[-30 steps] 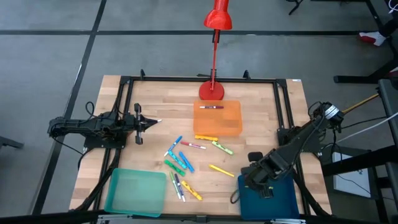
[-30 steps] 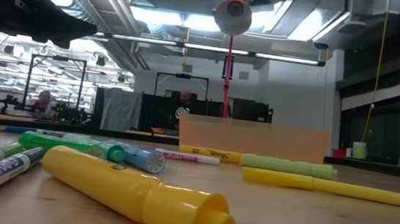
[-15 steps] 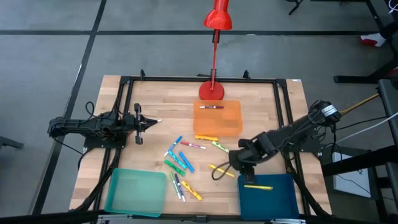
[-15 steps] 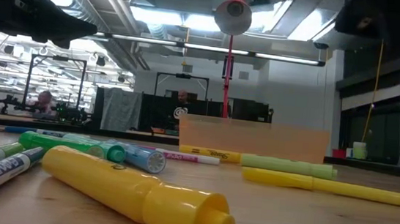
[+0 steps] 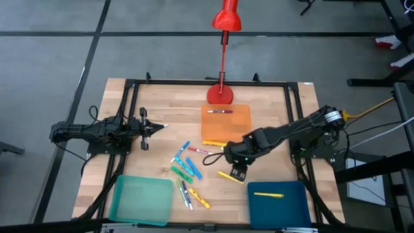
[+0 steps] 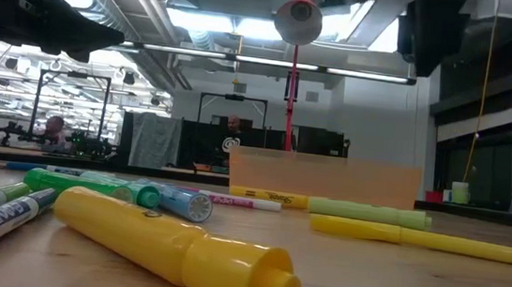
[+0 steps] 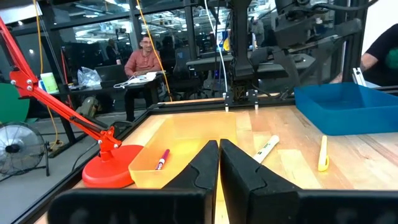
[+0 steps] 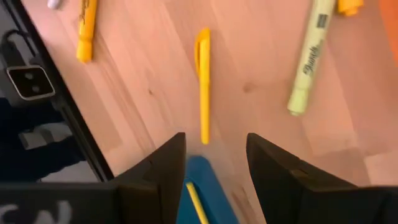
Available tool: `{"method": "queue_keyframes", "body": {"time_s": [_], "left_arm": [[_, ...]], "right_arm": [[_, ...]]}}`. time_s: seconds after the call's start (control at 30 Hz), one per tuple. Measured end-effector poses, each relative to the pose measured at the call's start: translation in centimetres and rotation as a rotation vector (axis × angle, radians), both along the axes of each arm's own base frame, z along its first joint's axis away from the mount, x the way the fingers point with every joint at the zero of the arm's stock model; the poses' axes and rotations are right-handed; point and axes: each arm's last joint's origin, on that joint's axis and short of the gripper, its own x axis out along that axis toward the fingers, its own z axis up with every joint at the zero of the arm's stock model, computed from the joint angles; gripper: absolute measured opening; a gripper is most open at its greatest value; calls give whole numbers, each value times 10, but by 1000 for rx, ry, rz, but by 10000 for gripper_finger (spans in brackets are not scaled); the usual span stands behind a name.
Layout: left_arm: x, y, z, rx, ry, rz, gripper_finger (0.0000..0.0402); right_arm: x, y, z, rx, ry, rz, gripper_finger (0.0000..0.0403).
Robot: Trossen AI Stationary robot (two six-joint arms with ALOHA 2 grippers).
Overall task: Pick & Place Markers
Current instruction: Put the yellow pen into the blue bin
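A: The right gripper [image 5: 238, 173] hangs with its fingers [image 8: 155, 177] partly open and nothing between them; it is above the table [image 5: 162, 103], over a yellow pen [image 8: 203, 84] that lies alone in front of the blue tray [image 5: 278, 206]

B: And the left gripper [image 5: 160, 127]?

A: It waits near the left edge, fingers pressed together, holding nothing; well apart from the work

B: Where are the markers [image 5: 187, 169]?

A: Most lie loose in the middle of the table, between the teal tray [image 5: 141, 199] and the orange tray [image 5: 226, 123]; a pale green one [image 8: 308, 59] is just beside the yellow pen; one yellow marker [image 5: 268, 193] is already in the blue tray and one red marker [image 5: 220, 111] in the orange tray

B: How will the yellow pen handle?

A: I judge it light and stiff, a smooth round plastic body; it may roll or slip if it is pinched near one end; better to take it across the middle, fingers square to its length, so it does not tilt when it is lifted; the clip side could make it turn a little
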Motion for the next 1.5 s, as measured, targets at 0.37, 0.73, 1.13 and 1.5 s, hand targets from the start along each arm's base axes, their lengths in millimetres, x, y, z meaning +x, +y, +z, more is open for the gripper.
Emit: {"method": "queue_keyframes", "body": {"time_s": [0.37,0.73,1.13,1.5], "left_arm": [[0,0,0,0,0,0,12],[0,0,0,0,0,0,12],[0,0,0,0,0,0,10],[0,0,0,0,0,0,8]], "right_arm": [[24,13,-21,-40,-33,0,168],[30,16,-33,-87,-14,3,168],[31,12,-33,-187,-48,28,168],[28,21,-33,-203,-56,91,168]]}}
